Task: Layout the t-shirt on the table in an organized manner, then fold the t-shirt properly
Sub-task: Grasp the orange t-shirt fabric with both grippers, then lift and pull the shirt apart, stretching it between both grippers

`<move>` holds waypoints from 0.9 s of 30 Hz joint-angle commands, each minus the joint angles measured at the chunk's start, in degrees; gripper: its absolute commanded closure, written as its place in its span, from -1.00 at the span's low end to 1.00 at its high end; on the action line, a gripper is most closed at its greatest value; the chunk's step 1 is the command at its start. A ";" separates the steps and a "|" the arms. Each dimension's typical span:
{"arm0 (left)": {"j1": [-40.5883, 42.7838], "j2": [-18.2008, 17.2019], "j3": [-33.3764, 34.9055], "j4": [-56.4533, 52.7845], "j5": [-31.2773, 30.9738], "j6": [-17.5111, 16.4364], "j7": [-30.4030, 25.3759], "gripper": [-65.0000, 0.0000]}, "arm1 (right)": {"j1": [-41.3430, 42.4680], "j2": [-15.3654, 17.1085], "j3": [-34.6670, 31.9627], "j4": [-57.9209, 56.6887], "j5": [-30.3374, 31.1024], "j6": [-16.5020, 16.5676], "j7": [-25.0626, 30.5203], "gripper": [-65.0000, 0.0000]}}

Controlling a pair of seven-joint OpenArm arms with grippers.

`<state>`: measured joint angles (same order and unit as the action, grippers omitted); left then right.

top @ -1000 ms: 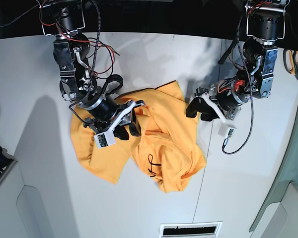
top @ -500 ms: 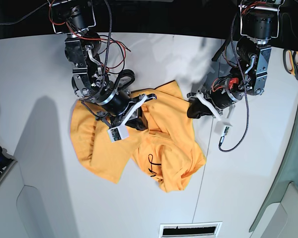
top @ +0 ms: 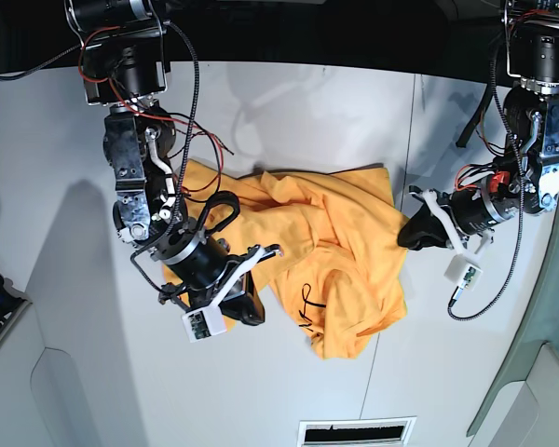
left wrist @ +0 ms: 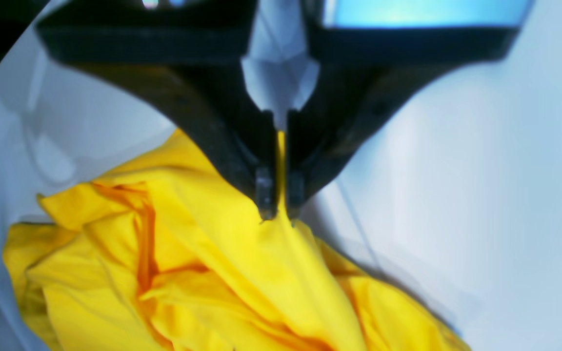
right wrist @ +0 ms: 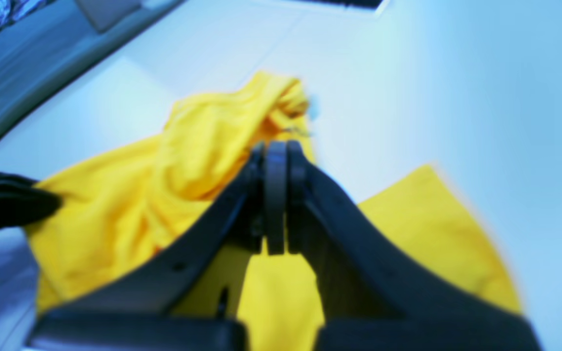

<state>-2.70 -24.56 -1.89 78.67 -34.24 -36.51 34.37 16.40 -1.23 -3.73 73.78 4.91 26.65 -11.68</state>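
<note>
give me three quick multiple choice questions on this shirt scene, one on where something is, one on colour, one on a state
1. Where does the left gripper pinch the t-shirt?
A. on the shirt's edge on the base view's right
B. at the black print
C. nowhere on it

2. What colour is the t-shirt?
A. blue
B. orange-yellow
C. green

3. How does the t-shirt lie on the table?
A. neatly folded
B. flat and smooth
C. bunched and creased

Answers:
1. A, the left wrist view shows a ridge of cloth between the closed jaws, and the base view places that gripper at the shirt's right edge.
2. B, every view shows orange-yellow cloth.
3. C, folds and overlapping layers show across it, with the right gripper shut over it on the other side.
</note>
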 commanded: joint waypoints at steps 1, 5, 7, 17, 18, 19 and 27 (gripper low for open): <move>-0.96 -1.42 -0.28 1.33 -1.84 -0.63 -1.05 1.00 | 1.75 0.68 0.94 1.44 0.17 0.17 1.18 1.00; -0.94 -2.93 -0.28 1.33 -4.39 -2.01 0.72 1.00 | 2.14 2.25 4.26 1.62 3.08 0.17 -1.77 1.00; -0.92 -2.91 -0.26 1.31 -5.57 -3.26 1.09 1.00 | 1.81 2.32 5.57 1.60 7.85 0.20 -5.09 1.00; -0.92 -1.44 -0.28 1.29 -7.02 -3.26 1.51 1.00 | -0.09 2.01 -0.17 1.60 16.20 5.53 -12.55 0.01; -0.90 -1.44 -0.26 1.29 -6.99 -3.26 1.51 1.00 | -0.74 1.97 -2.03 1.57 15.17 5.51 -12.50 0.01; -0.90 -1.44 -0.26 1.29 -6.99 -3.23 1.51 1.00 | -1.29 1.66 -3.98 1.55 13.97 5.51 -12.28 0.01; -0.92 -0.79 -0.26 1.29 -6.88 -3.23 1.51 1.00 | -4.48 -1.42 -16.04 -2.64 0.76 -2.08 -3.63 0.02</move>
<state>-2.70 -24.73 -1.85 78.96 -39.99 -38.59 36.86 10.83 -2.66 -20.05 70.32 5.43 24.71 -16.25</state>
